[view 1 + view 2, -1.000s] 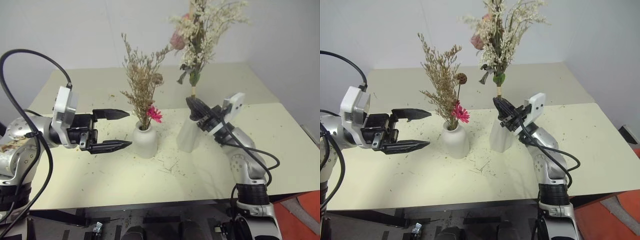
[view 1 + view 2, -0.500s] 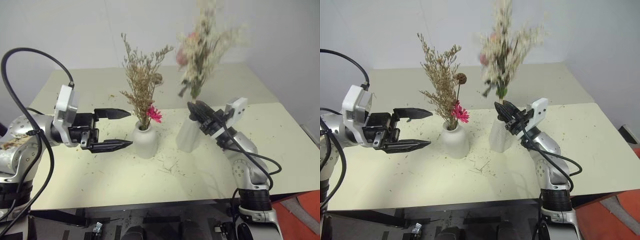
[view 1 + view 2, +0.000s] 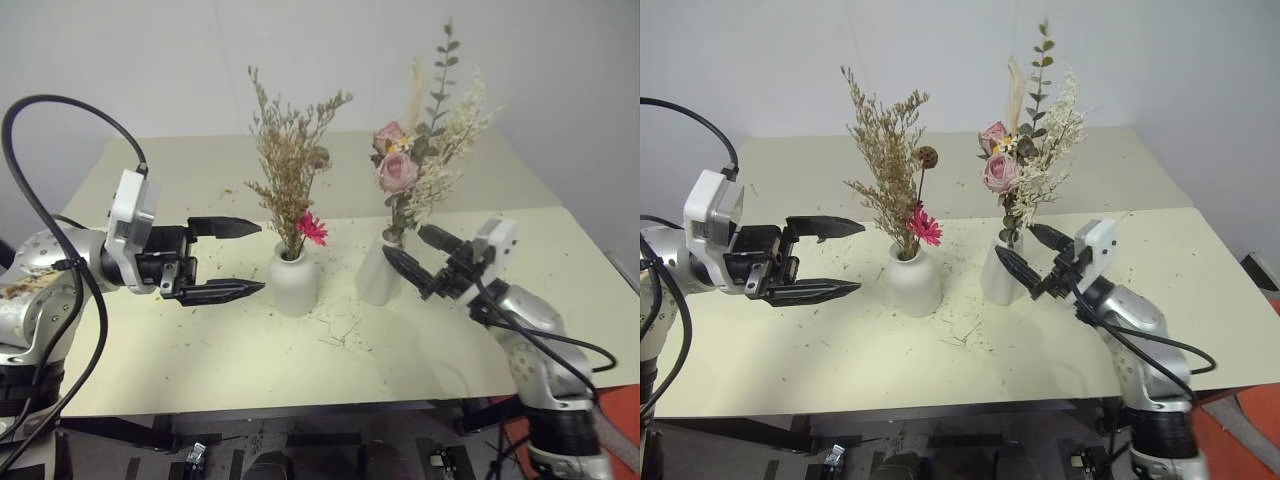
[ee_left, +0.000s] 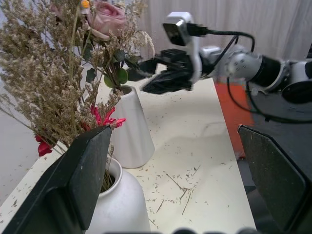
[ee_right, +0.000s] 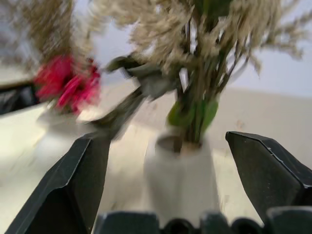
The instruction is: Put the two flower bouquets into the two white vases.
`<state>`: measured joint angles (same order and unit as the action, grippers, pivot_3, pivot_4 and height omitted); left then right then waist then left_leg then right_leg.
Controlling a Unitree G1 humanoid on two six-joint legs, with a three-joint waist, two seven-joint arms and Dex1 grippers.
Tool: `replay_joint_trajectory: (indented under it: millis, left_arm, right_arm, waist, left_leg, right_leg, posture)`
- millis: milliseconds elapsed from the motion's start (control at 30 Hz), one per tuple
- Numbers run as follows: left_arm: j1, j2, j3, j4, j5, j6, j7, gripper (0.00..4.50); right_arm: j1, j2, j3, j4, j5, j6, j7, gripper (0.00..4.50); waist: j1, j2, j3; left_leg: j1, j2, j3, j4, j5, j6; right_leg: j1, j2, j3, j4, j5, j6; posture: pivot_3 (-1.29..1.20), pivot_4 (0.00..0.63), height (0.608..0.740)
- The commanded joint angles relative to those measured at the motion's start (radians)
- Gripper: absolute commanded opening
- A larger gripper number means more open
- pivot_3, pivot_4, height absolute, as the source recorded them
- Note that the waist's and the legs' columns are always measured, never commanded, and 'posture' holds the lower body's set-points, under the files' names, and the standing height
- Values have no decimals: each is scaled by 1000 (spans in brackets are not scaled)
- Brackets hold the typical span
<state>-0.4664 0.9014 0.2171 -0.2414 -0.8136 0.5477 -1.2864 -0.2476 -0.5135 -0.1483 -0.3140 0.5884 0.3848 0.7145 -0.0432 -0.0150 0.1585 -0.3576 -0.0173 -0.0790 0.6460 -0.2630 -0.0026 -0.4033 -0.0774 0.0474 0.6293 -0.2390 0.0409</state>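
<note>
1. The squat vase [image 3: 292,281] and tall vase [image 3: 379,268] stand close together mid-table [image 3: 250,360], leaving only a narrow gap.
2. Both bouquets [image 3: 287,160] [image 3: 425,150] block the space above.
3. Table front and far corners lie open.

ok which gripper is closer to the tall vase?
Right. The right gripper sits open just beside the tall vase; the left gripper is left of the round vase.

You see both bouquets standing in vases on the table [image 3: 820,350]: the tan bouquet [image 3: 890,160] in the squat vase [image 3: 913,284], the cream bouquet [image 3: 1030,140] in the taller vase [image 3: 997,276]. The right gripper [image 3: 1027,254], jaws spread, sits just right of it; the left gripper [image 3: 845,258] gapes left of the squat one.
</note>
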Motion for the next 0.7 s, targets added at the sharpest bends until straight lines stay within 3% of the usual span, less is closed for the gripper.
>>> replay_joint_trajectory:
  millis: [33, 367, 700]
  left_arm:
    - [-17, 12, 13, -2, 2, -7, -5, 4500]
    - [9, 32, 38, 46, 28, -14, -19, 4500]
    - [77, 45, 77, 54, 35, -13, -9, 4500]
  right_arm:
    - [27, -93, -73, -51, 54, 40, 65, 4439]
    - [110, -361, -244, 35, 98, 61, 301, 4439]
    - [191, -482, -377, 45, 104, 86, 415, 4439]
  waist:
    - [0, 0, 0]
    - [3, -1, 0]
    - [4, -1, 1]
  left_leg:
    - [0, 0, 0, 0, 0, 0]
    - [1, 0, 1, 0, 0, 0]
    - [1, 0, 1, 0, 0, 0]
  right_leg:
    - [0, 0, 0, 0, 0, 0]
    - [1, 0, 0, -1, 0, 0]
    - [2, 0, 0, -1, 0, 0]
  posture:
    - [0, 150, 740]
    - [0, 150, 740]
    - [0, 150, 740]
